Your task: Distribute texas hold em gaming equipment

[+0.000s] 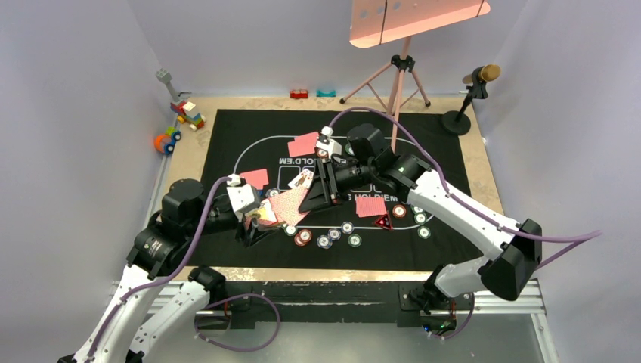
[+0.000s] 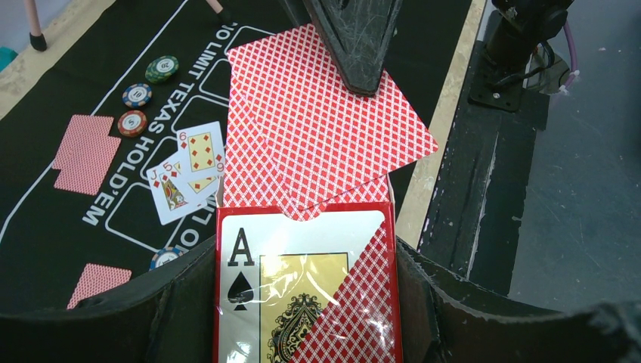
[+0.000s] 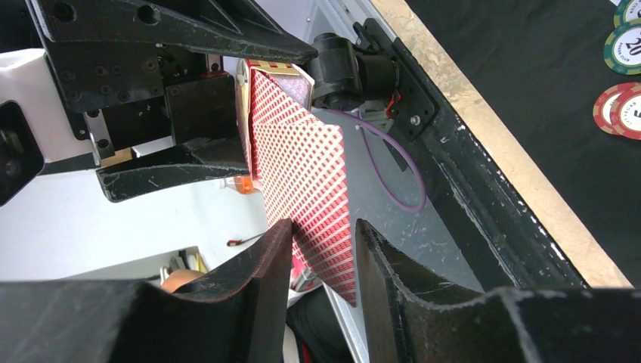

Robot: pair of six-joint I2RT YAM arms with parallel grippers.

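The step in hand is dealing: a card is to be drawn out of the deck so that it can be laid on the mat (image 1: pixel 227 128), a black cloth with white print. The left gripper (image 1: pixel 255 224) is closed on the box (image 2: pixel 302 295), a glossy carton with a red edge, an ace of spades printed on it and a shiny film wrap. It holds the box above the near left part of the mat. From the mouth of the box the cards (image 2: pixel 325 128) stick out in a small fan; they are thin, flat and stiff, with rounded corners and a red diamond pattern on the back. The right gripper (image 3: pixel 323 242) reaches across from the right, and its black, scratched fingers stand narrow on both sides of the fanned cards. Whether they already pinch, I cannot tell. In my judgement the next move calls for a firm pinch on one card only, then a straight pull along the plane of the card with the box kept steady, because smooth cards slide easily on each other and two may come together. On the mat lie some face-down cards (image 2: pixel 85 151), three face-up cards (image 2: pixel 189 170) and round chips (image 2: pixel 137 94) with striped edges.
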